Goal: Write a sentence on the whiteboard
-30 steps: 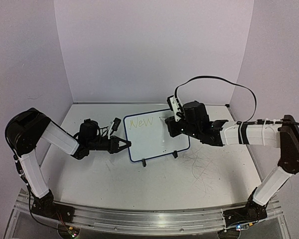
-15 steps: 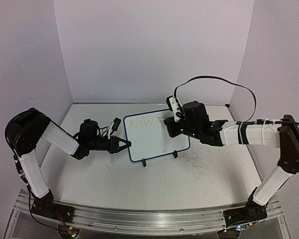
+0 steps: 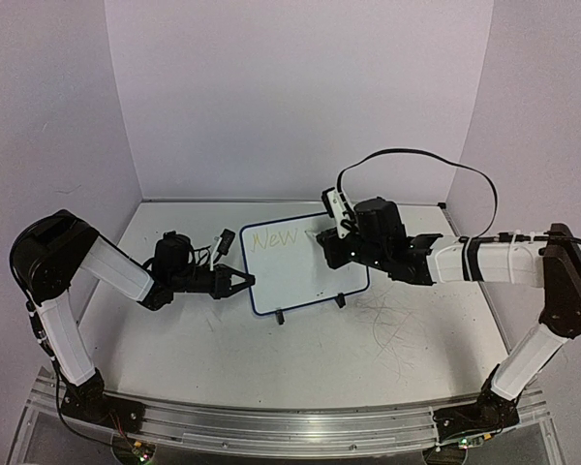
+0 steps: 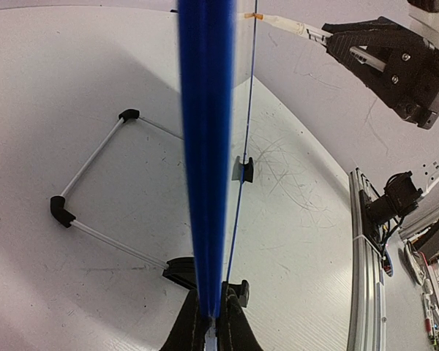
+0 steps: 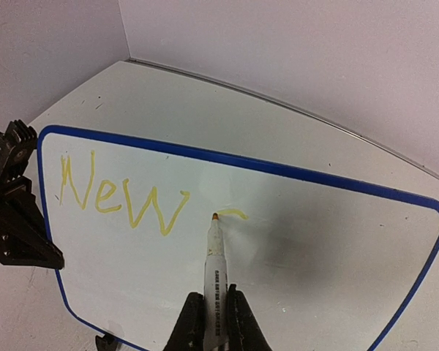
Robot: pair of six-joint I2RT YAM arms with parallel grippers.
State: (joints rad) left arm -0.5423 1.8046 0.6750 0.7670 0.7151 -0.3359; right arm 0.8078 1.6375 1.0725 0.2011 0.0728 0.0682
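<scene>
Two arms work on one whiteboard (image 3: 305,276), which stands tilted at the centre of the table (image 3: 271,368), between the grippers. The top view gives the layout only; the marker cannot be made out there. The right wrist view shows the right gripper (image 5: 214,316) clamped on one marker (image 5: 214,267). The marker tip is at the board face, just right of the sentence (image 5: 121,197), which reads "NeW" in pale yellow, and at the left end of one short curved stroke (image 5: 234,213). The left wrist view shows the board edge-on. Here the left gripper (image 4: 214,325) is pinched narrow on the blue frame at the board's left edge, with a wire stand (image 4: 88,186) behind the board. The tabletop is white and scuffed, with grey scribbles (image 3: 392,329) right of the board. Plain pale walls (image 3: 300,97) enclose three sides. Count: two black feet (image 3: 281,316), three letters, one marker
</scene>
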